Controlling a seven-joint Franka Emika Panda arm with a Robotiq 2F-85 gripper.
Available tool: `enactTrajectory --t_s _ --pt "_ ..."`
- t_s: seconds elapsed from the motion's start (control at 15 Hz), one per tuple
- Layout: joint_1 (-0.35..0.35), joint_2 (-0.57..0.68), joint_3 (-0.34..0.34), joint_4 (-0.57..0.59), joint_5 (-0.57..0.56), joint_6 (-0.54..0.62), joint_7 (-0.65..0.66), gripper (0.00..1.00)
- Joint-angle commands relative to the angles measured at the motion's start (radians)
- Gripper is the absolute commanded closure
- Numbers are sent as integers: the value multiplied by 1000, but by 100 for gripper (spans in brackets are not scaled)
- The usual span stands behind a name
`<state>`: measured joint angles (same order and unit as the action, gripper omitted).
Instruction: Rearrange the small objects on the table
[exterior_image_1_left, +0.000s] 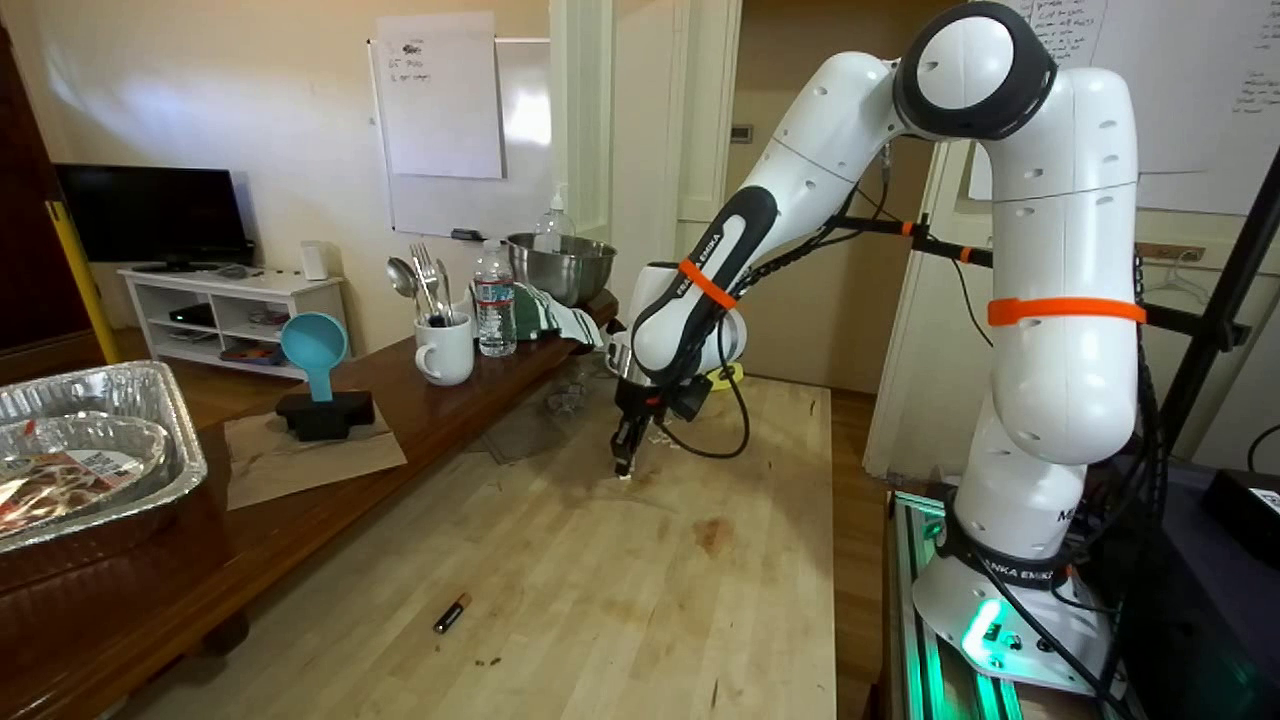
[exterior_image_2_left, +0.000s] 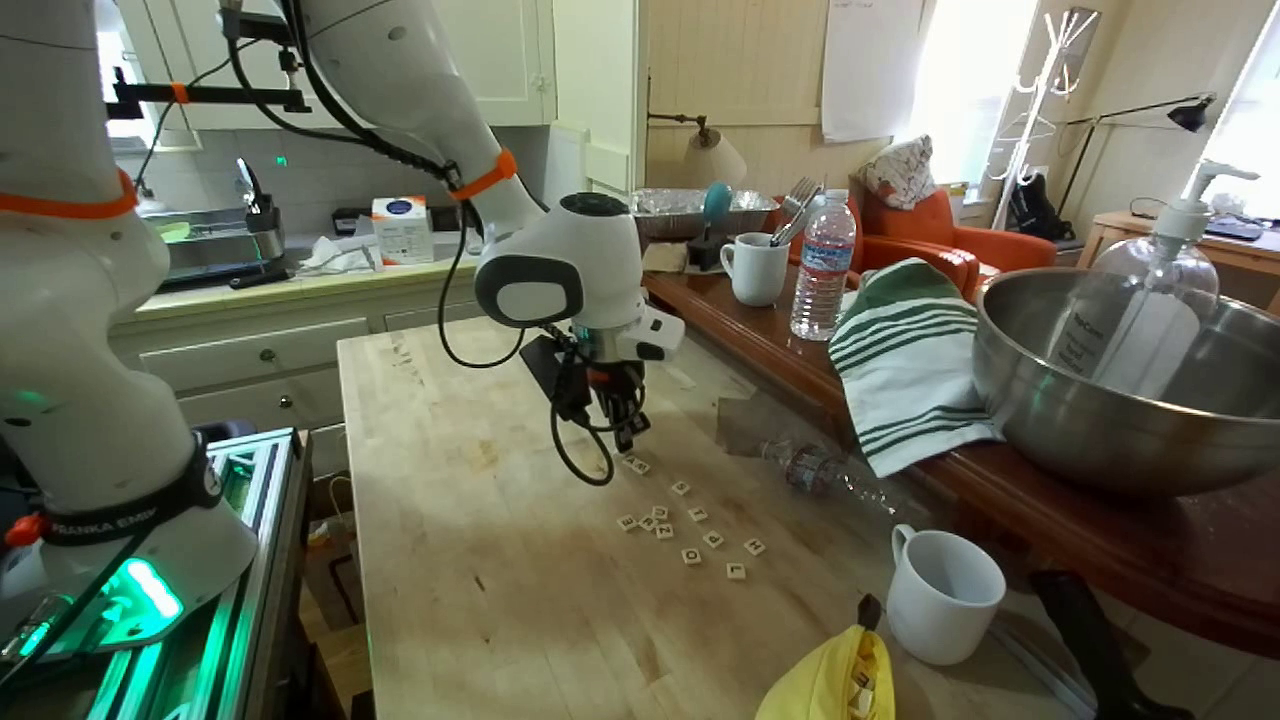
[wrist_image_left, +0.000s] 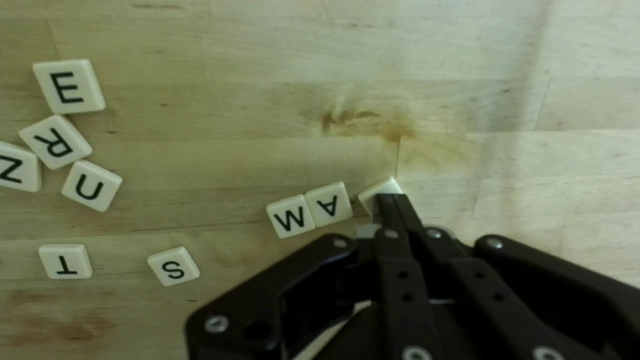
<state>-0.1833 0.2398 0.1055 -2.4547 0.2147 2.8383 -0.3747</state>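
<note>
The table (exterior_image_1_left: 600, 580) has a pale wooden plank top and shows in all views. Several small white letter tiles lie on it. In the wrist view, an M tile (wrist_image_left: 290, 216) and an A tile (wrist_image_left: 328, 204) lie side by side, touching. My gripper (wrist_image_left: 394, 197) is shut, its fingertips together over another tile (wrist_image_left: 386, 187) just right of the A. That tile's letter is hidden by the fingers. Tiles E (wrist_image_left: 69, 86), R (wrist_image_left: 56, 142), U (wrist_image_left: 92, 186), T (wrist_image_left: 65, 261) and S (wrist_image_left: 173, 266) lie to the left. In both exterior views the gripper (exterior_image_1_left: 624, 466) (exterior_image_2_left: 626, 440) points down at the tabletop.
A battery (exterior_image_1_left: 452, 613) lies on the table. A yellow pouch (exterior_image_2_left: 830, 680), a white mug (exterior_image_2_left: 945, 600), a black handle (exterior_image_2_left: 1095, 640) and a clear bottle lying down (exterior_image_2_left: 815, 470) are on the table. A raised dark wooden ledge (exterior_image_1_left: 300, 530) runs along one side.
</note>
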Motion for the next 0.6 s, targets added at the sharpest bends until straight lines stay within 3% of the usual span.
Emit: enactTrajectory --t_s 0.0,0.53 --pt "-12 8 7 5 36 -23 -3 100" --pt "6 6 -19 3 28 -23 87 100"
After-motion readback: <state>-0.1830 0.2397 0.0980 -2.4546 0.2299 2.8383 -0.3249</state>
